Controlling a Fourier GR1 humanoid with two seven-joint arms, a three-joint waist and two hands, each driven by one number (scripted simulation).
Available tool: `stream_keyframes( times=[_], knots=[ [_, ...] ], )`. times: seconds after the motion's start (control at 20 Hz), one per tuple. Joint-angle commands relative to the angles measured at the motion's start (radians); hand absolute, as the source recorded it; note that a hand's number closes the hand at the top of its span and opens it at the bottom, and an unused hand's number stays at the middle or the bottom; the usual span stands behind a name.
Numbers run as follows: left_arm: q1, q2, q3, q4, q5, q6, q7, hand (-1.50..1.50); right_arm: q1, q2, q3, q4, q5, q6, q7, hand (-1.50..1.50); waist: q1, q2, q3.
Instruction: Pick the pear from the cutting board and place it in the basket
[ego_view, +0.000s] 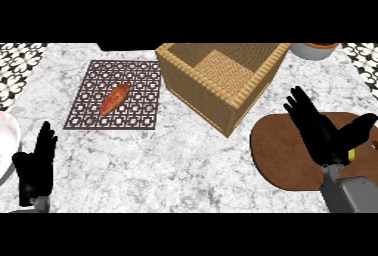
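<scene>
The right hand (325, 137) hovers over the round dark brown cutting board (284, 160), fingers straight and close together. Only a small yellow-green part of the pear (354, 154) shows beside its palm. The square woven wicker basket (199, 92) stands near. The left hand (35, 165) rests open, lower left.

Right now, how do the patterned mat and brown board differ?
The mat is rectangular and latticed; the board is rounded and plain. The mat lies left of the basket, the board right. The mat carries an orange vegetable; the right robot hand is over the board. Both lie flat.
</scene>
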Motion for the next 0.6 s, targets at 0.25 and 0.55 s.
stream_keyframes(
  times=[0.25,0.55],
  knots=[
    [-0.184,0.142,-0.093,-0.165,-0.091,-0.146,-0.062,0.0,-0.11,0.058,-0.265,0.008,-0.506,0.333,-0.036,1.5,-0.021,0.023,-0.015],
    [-0.216,0.174,-0.109,-0.216,-0.047,-0.251,0.024,0.0,-0.213,0.059,-0.429,-0.067,-0.785,0.053,0.2,-1.5,-0.005,0.021,-0.032]
  ],
)
